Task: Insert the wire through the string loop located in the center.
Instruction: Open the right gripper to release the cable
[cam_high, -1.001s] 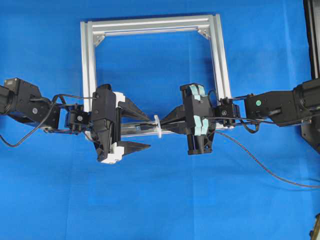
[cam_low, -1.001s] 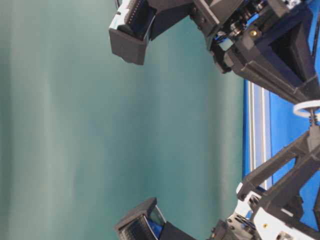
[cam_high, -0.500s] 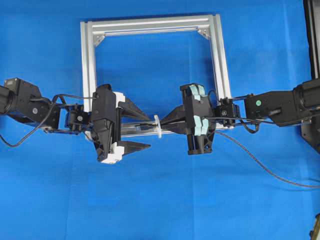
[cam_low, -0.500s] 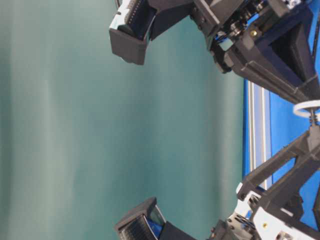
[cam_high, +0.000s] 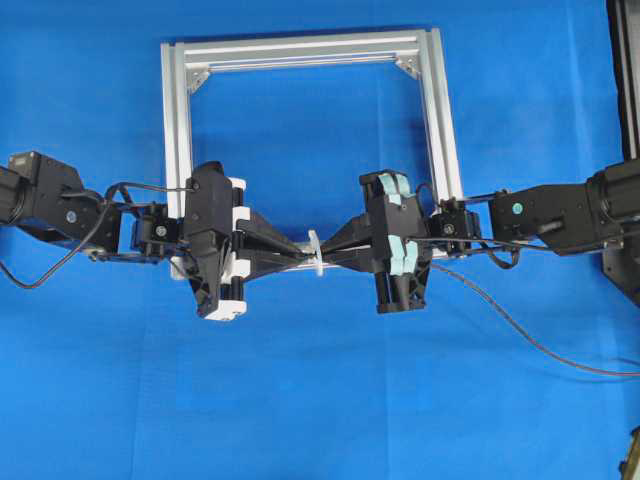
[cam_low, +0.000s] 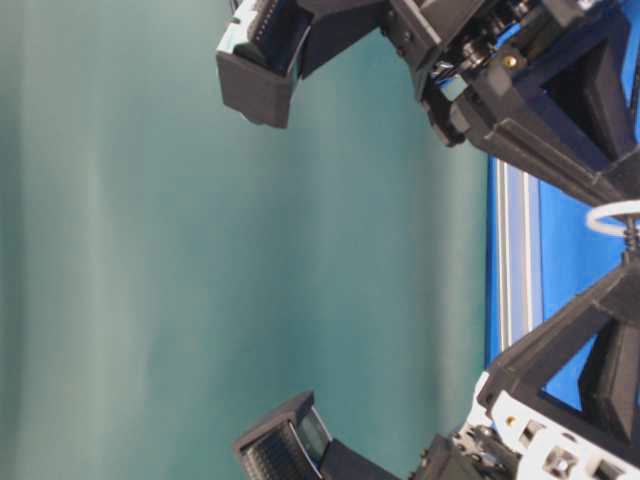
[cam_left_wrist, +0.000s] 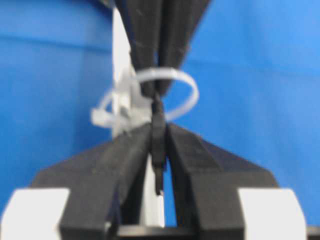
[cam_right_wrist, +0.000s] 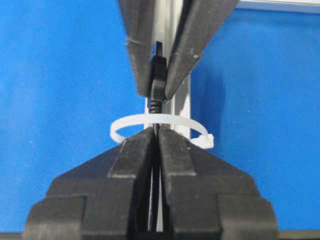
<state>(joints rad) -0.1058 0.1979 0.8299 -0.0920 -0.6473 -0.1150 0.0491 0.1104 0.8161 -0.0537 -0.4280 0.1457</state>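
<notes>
Thin black wire (cam_right_wrist: 158, 80) threads a translucent white string loop (cam_right_wrist: 160, 126).

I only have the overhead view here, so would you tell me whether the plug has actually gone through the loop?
Observer: Yes. In the right wrist view the wire runs through the string loop, plug on the far side.
Operator: Thank you. Is the left gripper holding it?
Observer: In the left wrist view the left gripper has its fingers pressed on the plug from both sides.
Operator: And has the right gripper let go?
Observer: No. The right gripper is shut on the wire just short of the loop.
Operator: Is the loop upright?
Observer: It stands on the silver frame bar; in the table-level view it shows at the right edge.
</notes>
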